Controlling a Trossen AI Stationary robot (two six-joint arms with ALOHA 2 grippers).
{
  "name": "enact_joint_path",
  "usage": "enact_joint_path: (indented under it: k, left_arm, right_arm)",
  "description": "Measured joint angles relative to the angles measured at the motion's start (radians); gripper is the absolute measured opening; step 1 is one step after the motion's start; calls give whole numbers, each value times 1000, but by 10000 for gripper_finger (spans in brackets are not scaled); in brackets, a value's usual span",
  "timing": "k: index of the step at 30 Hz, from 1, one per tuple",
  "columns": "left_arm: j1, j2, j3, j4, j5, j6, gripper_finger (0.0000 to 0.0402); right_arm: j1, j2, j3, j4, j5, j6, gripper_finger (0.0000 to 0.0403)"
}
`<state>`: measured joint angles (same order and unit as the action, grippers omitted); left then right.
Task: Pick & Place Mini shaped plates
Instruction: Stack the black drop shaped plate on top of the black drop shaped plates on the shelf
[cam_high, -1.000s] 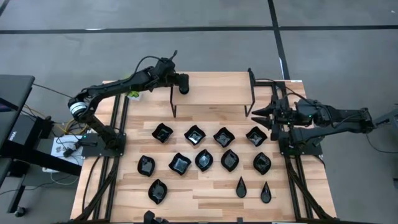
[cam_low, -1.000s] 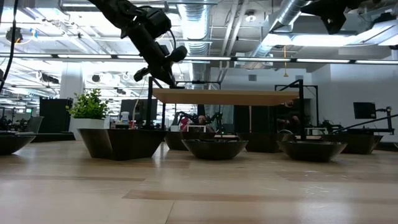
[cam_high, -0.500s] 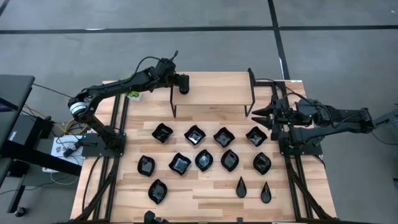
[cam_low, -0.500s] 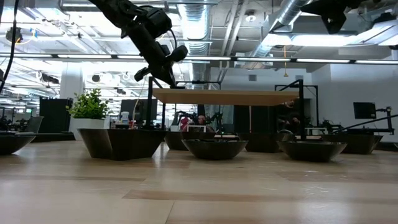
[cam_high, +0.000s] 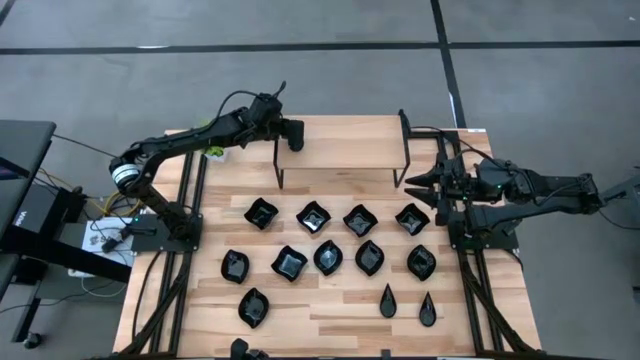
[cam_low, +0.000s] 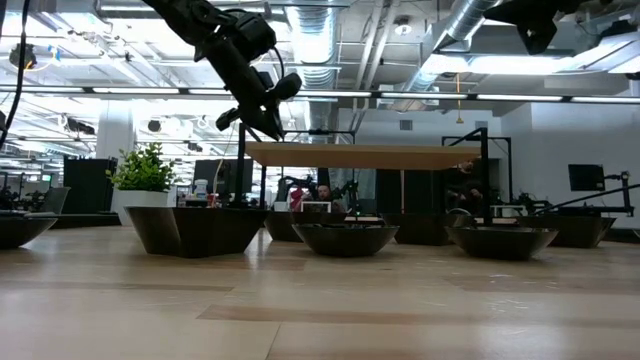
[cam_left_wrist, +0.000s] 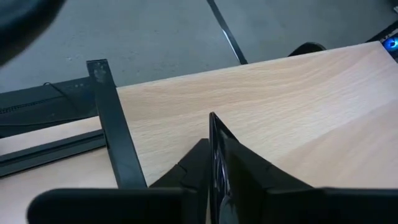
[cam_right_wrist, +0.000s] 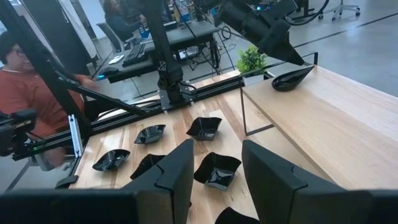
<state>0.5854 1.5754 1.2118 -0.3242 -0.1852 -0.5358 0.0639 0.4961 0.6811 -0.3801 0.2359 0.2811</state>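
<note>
Plate (cam_right_wrist: 291, 78) on shelf (cam_high: 345, 143), left pincer (cam_high: 295, 135) newly loosened.

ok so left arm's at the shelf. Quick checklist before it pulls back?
1. Small glossy black mini plate resting on the raised wooden shelf, near its corner: ok.
2. Plate let go by the left gripper: cannot tell; the gripper sits right at it.
3. Plate clear of the shelf edge: cannot tell; it lies close to the edge.
4. Right gripper open, holding nothing, waiting at the table's right side: ok.
5. Room on the shelf top for more plates: ok.
6. Black plates on the table lying apart from one another below the shelf: ok.
</note>
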Motion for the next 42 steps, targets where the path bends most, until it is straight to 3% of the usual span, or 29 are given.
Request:
enact_joint_path:
  k: [4,8,11,18,22,28,34,37,42]
  left_arm:
    - [-9,-47,0,-5,11,-1,60]
    - [-62,-137,0,-32,116,0,59]
    - [-150,-211,-11,-47,162,34,58]
    - [-398,-379,-135,-43,162,61,57]
    - [-531,-462,-236,20,106,60,57]
    - [-661,-598,-405,186,17,55,57]
    - [-717,-755,-560,288,-17,22,57]
    - [-739,-816,-607,302,-14,18,57]
    - [-749,-870,-643,307,-13,14,57]
  right_arm:
    - [0,0,0,0,0,0,131]
    - [0,0,0,-12,0,0,131]
    - [0,0,0,-46,0,37,131]
    - [0,1,0,-89,-8,232,131]
    - [18,1,0,-51,-97,313,133]
    - [184,89,5,142,-130,335,132]
    - [383,258,48,149,-110,494,124]
    - [466,340,85,109,-107,620,116]
    - [584,460,132,-147,-153,937,102]
